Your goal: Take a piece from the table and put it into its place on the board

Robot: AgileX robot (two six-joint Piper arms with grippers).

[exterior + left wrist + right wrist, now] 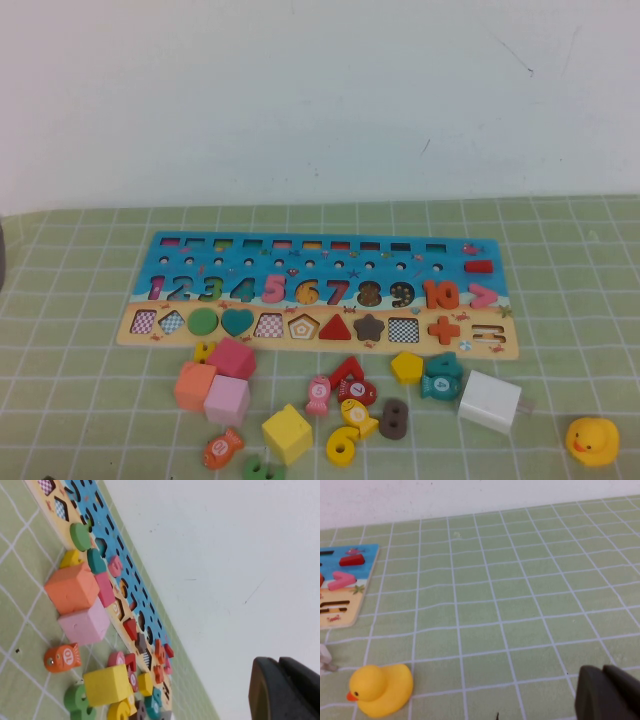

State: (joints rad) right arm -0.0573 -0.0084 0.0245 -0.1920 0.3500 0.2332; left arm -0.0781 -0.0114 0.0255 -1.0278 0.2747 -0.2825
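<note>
While both arms sit out of the high view, the yellow numeral 6 (342, 446) lies flat on the green gridded table (90, 380), well in front of the puzzle board (150, 255), among loose pieces: a yellow cube (288, 433) just to its left, a yellow-and-red fish (356, 413) touching or nearly touching its upper end, and a brown numeral 8 (393, 419) to its right. Its long axis runs roughly from near to far, tilted slightly, with the closed loop towards the robot.

On the board, the slot for 6 (307, 292) appears empty, so the piece has to travel away from the robot and a little to the left to seat there.

Only a dark edge of the left gripper (282, 690) shows in its wrist view, with the scattered blocks and the piece (119, 711) ahead of it; its fingers are together, holding nothing. The right gripper (607, 695) likewise shows only a dark corner, above bare cloth near a rubber duck (380, 689), and it is equally shut and empty.

Judging by what each wrist camera faces, the left arm looks better placed for the pick, though the piece lies near the table's middle.
</note>
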